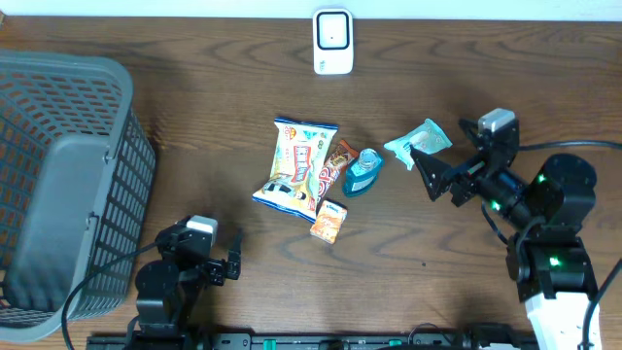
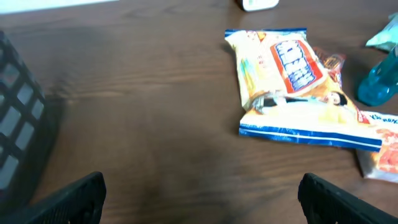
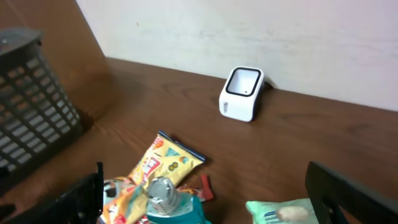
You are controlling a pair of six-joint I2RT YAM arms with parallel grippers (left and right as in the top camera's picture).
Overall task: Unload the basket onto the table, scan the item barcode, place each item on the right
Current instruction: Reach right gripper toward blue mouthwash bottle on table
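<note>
Most of the view is a dark brown wooden table [image 1: 486, 58], with a grey plastic lattice basket [image 1: 126, 204] standing at its left end. Both arms sit at the near edge. The left gripper [image 2: 202, 199] hangs over bare wood with its fingers spread wide and nothing between them. The right gripper [image 1: 428, 175] is equally wide and empty, and it points towards the goods in the middle.

Largest of those goods is a yellow-and-blue foil snack bag [image 1: 296, 167], lying flat. Beyond it, against the far edge, stands a white box-shaped barcode scanner [image 1: 332, 41], window facing up. A pale green soft pouch [image 1: 423, 141] lies just beside the right fingers – probably the item to scan, being the nearest.

Beside the bag are a teal plastic bottle [image 1: 363, 173] and a red-brown thin wrapper [image 1: 337, 158], touching each other. An orange small packet [image 1: 329, 222] lies just below them.

The pouch looks light, limp and slick. It would likely crumple or slide under a careless pinch, so it seems best taken across a flat sealed edge – leaving its faces free to turn towards the scanner. Its barcode cannot be made out.
</note>
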